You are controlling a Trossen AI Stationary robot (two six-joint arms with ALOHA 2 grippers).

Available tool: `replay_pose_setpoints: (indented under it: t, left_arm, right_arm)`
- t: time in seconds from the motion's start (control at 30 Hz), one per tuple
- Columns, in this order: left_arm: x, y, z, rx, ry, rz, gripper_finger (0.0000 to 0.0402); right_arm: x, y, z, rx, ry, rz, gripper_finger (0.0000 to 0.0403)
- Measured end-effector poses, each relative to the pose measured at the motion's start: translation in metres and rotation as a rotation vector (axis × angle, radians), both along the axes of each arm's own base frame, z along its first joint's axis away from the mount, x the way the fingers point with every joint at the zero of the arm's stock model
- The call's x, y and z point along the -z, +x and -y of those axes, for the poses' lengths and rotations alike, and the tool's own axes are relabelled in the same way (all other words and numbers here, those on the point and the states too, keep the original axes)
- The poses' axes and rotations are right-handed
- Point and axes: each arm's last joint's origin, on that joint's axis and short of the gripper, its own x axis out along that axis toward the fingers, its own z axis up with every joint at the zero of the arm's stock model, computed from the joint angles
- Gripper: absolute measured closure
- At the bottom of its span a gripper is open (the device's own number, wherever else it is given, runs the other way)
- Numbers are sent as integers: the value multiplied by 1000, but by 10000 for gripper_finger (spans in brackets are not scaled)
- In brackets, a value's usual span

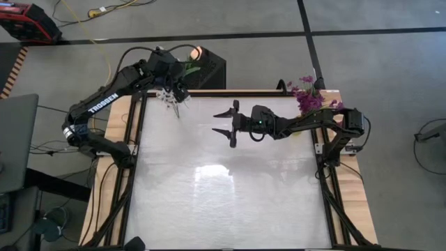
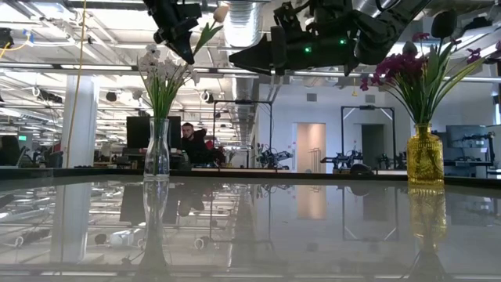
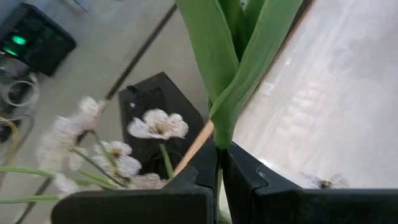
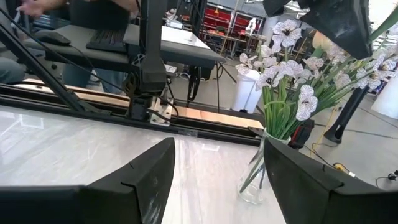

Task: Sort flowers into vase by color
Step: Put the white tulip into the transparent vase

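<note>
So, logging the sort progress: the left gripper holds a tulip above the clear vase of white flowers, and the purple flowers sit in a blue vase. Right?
One thing is off: the vase holding the purple flowers is amber yellow, not blue, as the low view shows. The rest holds: the left gripper is shut on the tulip above the clear vase of white flowers.

the high view looks straight down on the whole table [image 1: 230, 202]; the low view sits at tabletop level, facing across it into the room. the left wrist view is pressed close to a green stem [image 3: 239, 93]. the right wrist view looks across the table at the clear vase [image 4: 254, 177], which the low view shares [image 2: 156, 153]
</note>
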Motion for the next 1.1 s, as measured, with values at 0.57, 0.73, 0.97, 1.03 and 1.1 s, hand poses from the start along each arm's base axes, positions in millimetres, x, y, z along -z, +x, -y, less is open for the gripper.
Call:
replay_pose_setpoints:
  t: [0.57,0.73,0.97,1.03,1.1]
  left_arm:
    - [40,2,-8,-6,-56,-39,401]
    - [53,3,-9,-12,-61,-40,401]
    - [62,-1,-6,-33,-39,4,401]
    - [60,-6,-3,-42,-27,34,401]
    - [59,-11,1,-49,-15,65,401]
  right_arm:
    - [2,0,0,0,7,-20,131]
    - [5,0,0,-1,13,-49,131]
    - [6,0,0,-1,15,-62,131]
    - [7,0,0,-1,17,-70,131]
    - [8,0,0,-1,19,-78,131]
